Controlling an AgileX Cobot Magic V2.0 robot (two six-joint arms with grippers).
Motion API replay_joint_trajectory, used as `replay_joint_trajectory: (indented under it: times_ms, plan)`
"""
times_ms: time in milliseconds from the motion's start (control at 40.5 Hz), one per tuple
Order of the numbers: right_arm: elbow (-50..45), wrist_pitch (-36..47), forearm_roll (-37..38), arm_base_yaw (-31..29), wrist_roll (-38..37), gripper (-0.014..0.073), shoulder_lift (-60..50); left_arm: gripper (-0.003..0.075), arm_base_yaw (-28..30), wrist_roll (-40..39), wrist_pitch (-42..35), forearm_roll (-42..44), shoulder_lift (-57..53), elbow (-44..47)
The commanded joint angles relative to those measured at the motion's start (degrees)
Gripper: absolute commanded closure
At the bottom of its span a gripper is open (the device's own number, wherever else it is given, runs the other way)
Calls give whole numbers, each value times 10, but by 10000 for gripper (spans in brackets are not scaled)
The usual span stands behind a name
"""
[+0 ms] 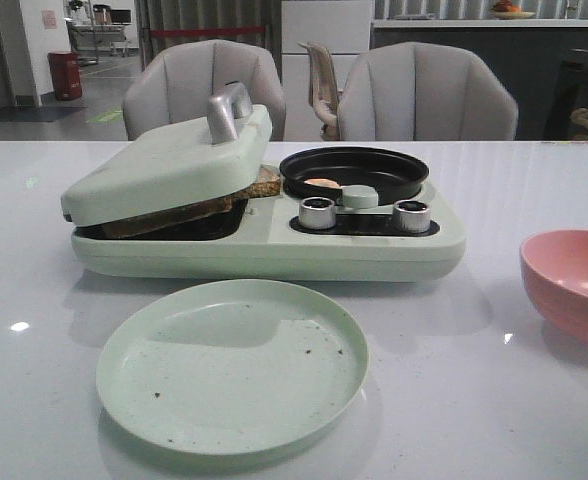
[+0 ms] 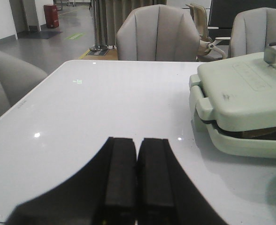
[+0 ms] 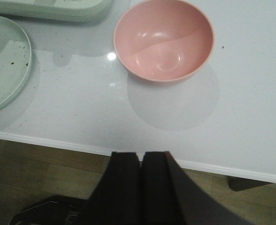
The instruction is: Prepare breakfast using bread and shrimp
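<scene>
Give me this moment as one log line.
bread: under maker's lid, ajar | shrimp: in pan | plate: empty | left hand: shut, moving | right hand: shut, idle

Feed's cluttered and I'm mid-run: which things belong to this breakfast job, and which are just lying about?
Job:
bread under the breakfast maker's lid
shrimp in the black pan
green plate

Lying about:
pink bowl, empty
chairs behind the table
</scene>
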State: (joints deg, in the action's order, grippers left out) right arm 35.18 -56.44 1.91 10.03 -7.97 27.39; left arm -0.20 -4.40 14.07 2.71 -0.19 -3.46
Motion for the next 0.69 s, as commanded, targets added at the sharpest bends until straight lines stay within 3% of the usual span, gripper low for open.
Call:
replay_joint_trajectory:
  times_ms: [0, 197, 666]
  plan:
    - [16, 35, 2, 1, 6, 559, 2, 610, 1, -2, -63, -9, -14, 4]
    - [16, 33, 2, 1, 6, 559, 2, 610, 2, -2, -119, -21, -13, 40]
    - [16, 33, 2, 1, 6, 559, 2, 610, 2, -2, -128, -13, -13, 40]
